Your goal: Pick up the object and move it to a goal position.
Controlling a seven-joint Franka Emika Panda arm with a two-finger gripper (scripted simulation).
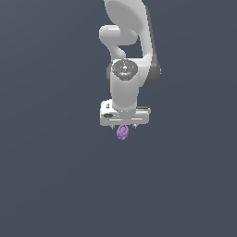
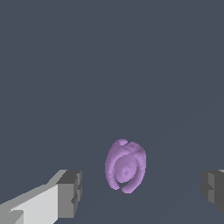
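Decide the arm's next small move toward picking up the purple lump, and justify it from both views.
Probably move the open gripper closer to the lump. In the wrist view the purple lump only appears between the two fingertips, with clear gaps on both sides, so the gripper is open and not yet gripping.

No writing, label, brand, number or sign could be read in either view.
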